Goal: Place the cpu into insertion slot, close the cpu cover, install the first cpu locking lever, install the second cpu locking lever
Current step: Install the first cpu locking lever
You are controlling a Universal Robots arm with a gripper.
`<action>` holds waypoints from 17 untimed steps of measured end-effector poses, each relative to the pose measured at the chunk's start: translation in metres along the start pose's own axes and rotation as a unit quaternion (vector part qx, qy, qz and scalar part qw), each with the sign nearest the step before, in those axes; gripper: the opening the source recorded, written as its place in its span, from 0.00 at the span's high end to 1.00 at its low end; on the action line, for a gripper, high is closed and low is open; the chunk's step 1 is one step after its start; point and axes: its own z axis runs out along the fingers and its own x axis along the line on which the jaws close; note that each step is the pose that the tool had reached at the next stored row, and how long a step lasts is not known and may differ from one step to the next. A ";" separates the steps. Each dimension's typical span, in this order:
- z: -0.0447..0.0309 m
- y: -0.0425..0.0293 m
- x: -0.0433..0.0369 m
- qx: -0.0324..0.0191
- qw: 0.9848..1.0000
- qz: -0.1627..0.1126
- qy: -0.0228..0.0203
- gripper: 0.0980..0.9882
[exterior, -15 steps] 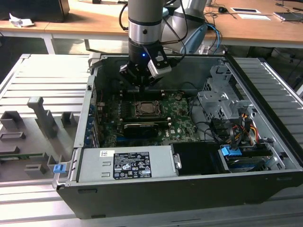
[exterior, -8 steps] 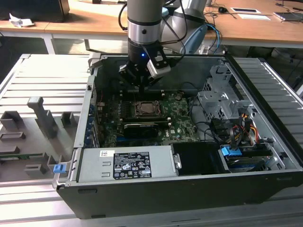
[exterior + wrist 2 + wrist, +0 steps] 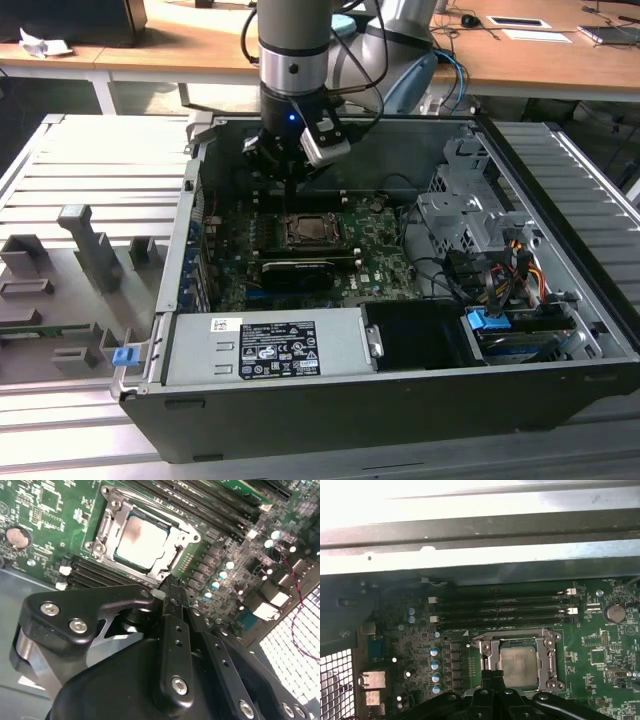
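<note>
Black metal computer case [image 3: 400,420], lid off, flat on its side on the ribbed grey aluminium bench [image 3: 90,170]. Probably laid so to leave the inside open to a reach from above. Silver box of a power supply [image 3: 265,345] along the case's six o'clock edge in the exterior view, grey drive cage [image 3: 465,215] at three o'clock.

Grey and silver robot arm [image 3: 292,40] coming straight down from twelve o'clock into the case. Under it, green motherboard [image 3: 380,260] flat on the case floor.

Near the board's middle, square dark insertion slot with silver rim [image 3: 322,242]. Over it, thin silver frame of the cpu cover [image 3: 185,532], seemingly folded down flat, its square opening leaving the chip's face bare. Looks meant to bear on the chip's edges and keep it seated. Hard to tell how the locking levers stand.

Black two-fingered tool [image 3: 170,581] upright at the slot's twelve o'clock edge in the exterior view, tips down beside the frame. Fingers drawn together to one narrow point, apt for working a thin part close against the socket. Nothing is pinched between them; cannot tell whether the tips touch the frame.

Small flat square cpu with pale silver-tan face [image 3: 141,542] level inside the slot, framed by the cover.
</note>
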 end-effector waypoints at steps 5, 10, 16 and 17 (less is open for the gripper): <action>0.0005 -0.0001 0.0007 0.000 0.999 -0.044 0.002 0.99; 0.0006 -0.0001 0.0007 0.000 0.997 -0.079 0.003 0.99; 0.0007 -0.0001 0.0013 0.000 0.996 -0.092 0.003 0.99; 0.0007 -0.0002 0.0025 0.000 0.996 -0.092 0.003 0.99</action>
